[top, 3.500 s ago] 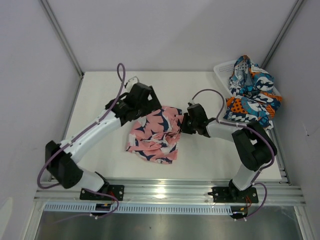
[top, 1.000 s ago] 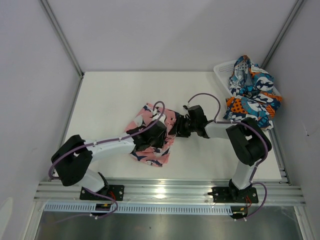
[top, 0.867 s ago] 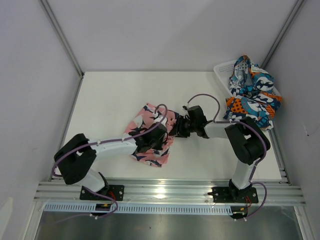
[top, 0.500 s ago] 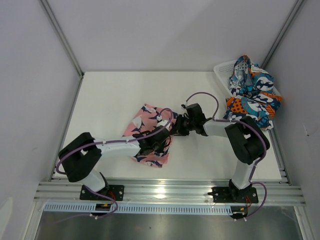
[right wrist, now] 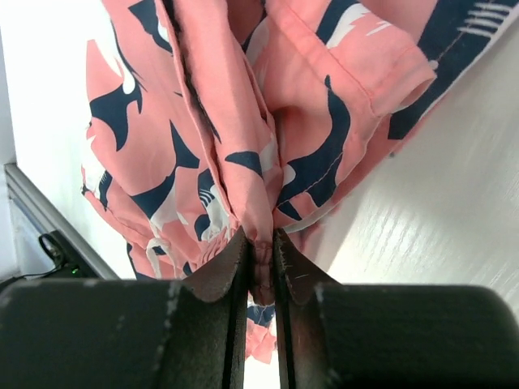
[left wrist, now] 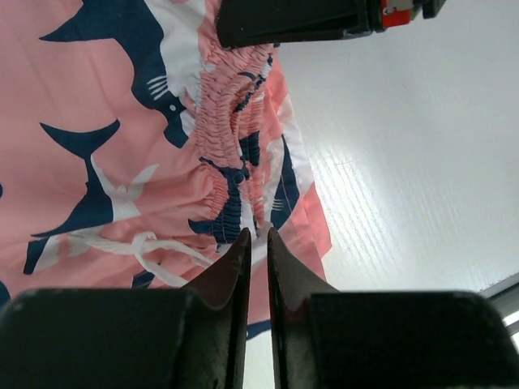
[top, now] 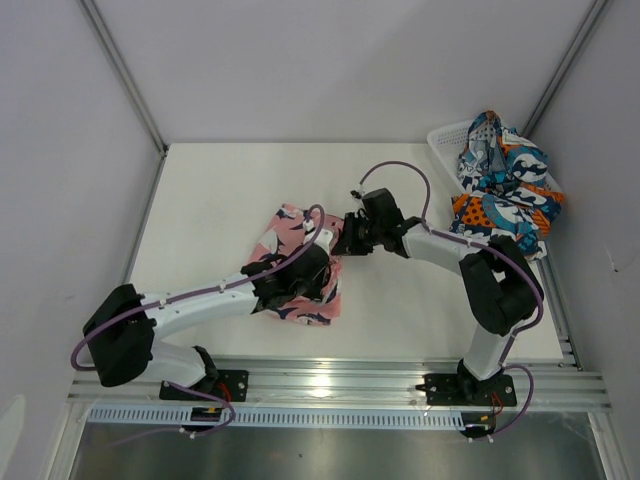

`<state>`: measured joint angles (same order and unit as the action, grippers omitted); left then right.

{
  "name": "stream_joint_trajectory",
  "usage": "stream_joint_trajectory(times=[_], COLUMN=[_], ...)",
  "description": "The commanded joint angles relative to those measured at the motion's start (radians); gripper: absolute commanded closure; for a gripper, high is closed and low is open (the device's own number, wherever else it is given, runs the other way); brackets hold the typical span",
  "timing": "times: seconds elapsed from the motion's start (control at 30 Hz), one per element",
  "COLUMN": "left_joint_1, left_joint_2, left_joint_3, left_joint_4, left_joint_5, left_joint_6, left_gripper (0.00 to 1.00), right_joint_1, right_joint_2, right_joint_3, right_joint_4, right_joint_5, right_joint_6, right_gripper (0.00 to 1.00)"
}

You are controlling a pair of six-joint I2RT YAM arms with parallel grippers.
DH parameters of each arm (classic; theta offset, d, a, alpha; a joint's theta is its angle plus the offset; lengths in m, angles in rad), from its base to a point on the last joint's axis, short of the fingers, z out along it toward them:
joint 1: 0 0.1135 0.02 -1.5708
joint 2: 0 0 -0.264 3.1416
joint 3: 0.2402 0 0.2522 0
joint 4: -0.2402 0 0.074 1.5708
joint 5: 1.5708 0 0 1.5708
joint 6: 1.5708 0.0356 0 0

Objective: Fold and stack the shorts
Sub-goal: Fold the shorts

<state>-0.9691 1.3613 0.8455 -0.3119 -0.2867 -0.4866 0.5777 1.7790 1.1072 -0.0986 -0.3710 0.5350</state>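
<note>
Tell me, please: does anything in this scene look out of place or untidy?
Yes. The patterned shorts are crumpled and spill over the rim of the white basket at the far right corner. The pink shorts lie bunched on the table, not flat; the right tool pinches one fold of them.

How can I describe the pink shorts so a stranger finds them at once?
On the white table, look near the middle, where the left gripper and right gripper meet. The pink shorts lie there, marked with navy-and-white shapes. The other shorts, blue, teal and orange, sit on the white basket, far right.
</note>
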Motion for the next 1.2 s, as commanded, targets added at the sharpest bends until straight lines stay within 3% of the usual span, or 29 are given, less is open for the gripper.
stream_joint_trajectory(times=[0.0, 0.17, 0.27, 0.3, 0.4, 0.47, 0.5, 0.67, 0.77, 0.9, 1.0, 1.17], left_joint_1=[-0.008, 0.012, 0.075, 0.125, 0.228, 0.274, 0.321, 0.484, 0.576, 0.635, 0.662, 0.681], left_joint_2=[-0.03, -0.059, -0.07, -0.082, -0.109, -0.14, -0.154, -0.215, -0.225, -0.237, -0.264, -0.304], left_joint_3=[0.036, 0.049, 0.052, 0.044, 0.023, 0.015, 0.015, -0.002, -0.01, -0.005, -0.002, -0.003], left_joint_4=[-0.05, -0.07, -0.096, -0.099, -0.087, -0.09, -0.09, -0.078, -0.069, -0.067, -0.072, -0.099], left_joint_5=[-0.028, -0.006, -0.006, 0.003, 0.038, 0.038, 0.049, 0.136, 0.169, 0.181, 0.199, 0.218], left_joint_6=[0.02, -0.003, -0.044, -0.061, -0.078, -0.083, -0.083, -0.102, -0.113, -0.122, -0.118, -0.107], left_gripper=[0.84, 0.81, 0.79, 0.78, 0.75, 0.73, 0.71, 0.62, 0.61, 0.59, 0.57, 0.42], right_joint_1=[0.01, -0.015, -0.042, -0.047, -0.061, -0.058, -0.056, 0.029, 0.138, 0.342, 0.45, 0.597], right_joint_2=[-0.027, 0.069, 0.143, 0.158, 0.149, 0.102, 0.079, -0.097, -0.18, -0.283, -0.342, -0.306], right_joint_3=[0.059, 0.138, 0.207, 0.22, 0.255, 0.24, 0.226, 0.09, 0.019, -0.065, -0.125, -0.116], right_joint_4=[-0.038, -0.076, -0.096, -0.098, -0.122, -0.128, -0.13, -0.134, -0.151, -0.191, -0.148, -0.187], right_joint_5=[0.053, 0.061, 0.079, 0.09, 0.15, 0.182, 0.185, 0.285, 0.412, 0.695, 0.849, 0.949], right_joint_6=[-0.067, -0.115, -0.132, -0.132, -0.133, -0.122, -0.116, 0.018, 0.218, 0.62, 0.811, 1.037], right_gripper=[0.88, 0.89, 0.77, 0.63, 0.38, 0.29, 0.12, 0.07, 0.05, 0.01, 0.01, 0.01])
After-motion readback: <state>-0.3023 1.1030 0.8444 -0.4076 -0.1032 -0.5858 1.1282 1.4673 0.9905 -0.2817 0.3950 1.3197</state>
